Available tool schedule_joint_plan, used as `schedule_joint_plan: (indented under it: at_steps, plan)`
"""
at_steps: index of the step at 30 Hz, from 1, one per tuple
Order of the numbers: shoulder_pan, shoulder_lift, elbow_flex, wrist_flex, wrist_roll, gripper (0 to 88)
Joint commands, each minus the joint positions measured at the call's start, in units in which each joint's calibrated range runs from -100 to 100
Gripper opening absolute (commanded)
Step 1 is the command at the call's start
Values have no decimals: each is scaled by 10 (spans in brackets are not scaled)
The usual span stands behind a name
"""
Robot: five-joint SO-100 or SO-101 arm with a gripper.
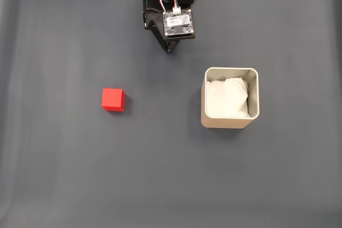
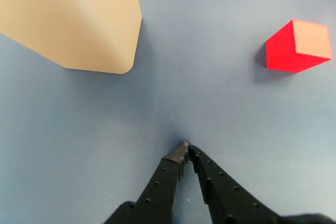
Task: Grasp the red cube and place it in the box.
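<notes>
Arm folded back, gripper point(image 2: 187, 147) closed on nothing, tips above the mat between box point(image 2: 89, 30) and red cube point(image 2: 296, 46)

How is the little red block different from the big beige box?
The red cube is bright red; the box is beige. The red cube is much smaller than the box. The red cube looks solid with closed faces, while the box is open on top with white paper inside. The red cube has sharp edges; the box has rounded corners. Both sit apart on the dark table, untouched by the gripper.
</notes>
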Motion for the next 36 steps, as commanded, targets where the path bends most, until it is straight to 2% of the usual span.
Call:
schedule_joint_plan:
  at_steps: [1,14,28,36]
  plan:
    - [6,-13,4,10,5,3]
    - [5,-13,4,-16,7,3]
    - [8,14,-16,-243,-1,3]
    - [5,155,-170,-281,-9,3]
